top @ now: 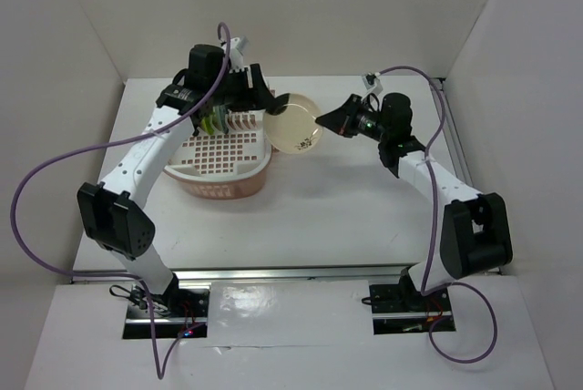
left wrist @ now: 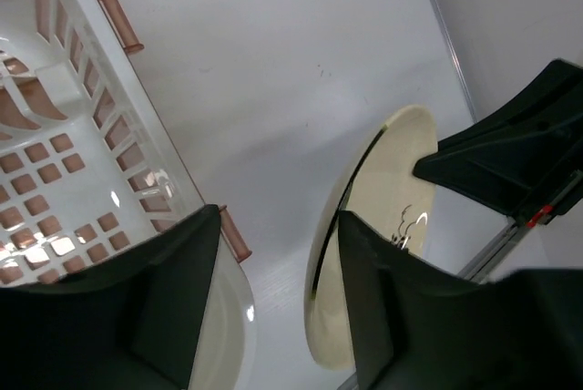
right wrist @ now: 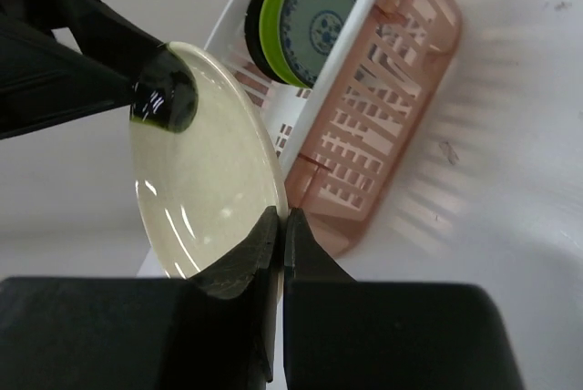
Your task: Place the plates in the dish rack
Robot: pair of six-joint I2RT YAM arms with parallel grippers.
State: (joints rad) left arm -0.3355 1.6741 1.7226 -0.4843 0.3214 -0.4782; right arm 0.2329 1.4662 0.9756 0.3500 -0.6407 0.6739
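Note:
My right gripper (top: 321, 121) (right wrist: 281, 217) is shut on the near rim of the cream plate (top: 293, 128) (right wrist: 200, 180), holding it tilted in the air just right of the pink dish rack (top: 223, 167) (right wrist: 383, 107). My left gripper (top: 264, 103) (left wrist: 278, 217) is open; the cream plate's (left wrist: 387, 167) opposite rim lies between its jaws, close to the right finger. The black plate (right wrist: 260, 30), lime green plate (right wrist: 273, 16) (top: 212, 121) and blue-green patterned plate (right wrist: 319, 21) stand upright together in the rack's dividers.
White walls close the table at the back and both sides. The rack's wall (left wrist: 109, 107) lies left of my left gripper. A purple cable (top: 55, 167) loops off the left arm.

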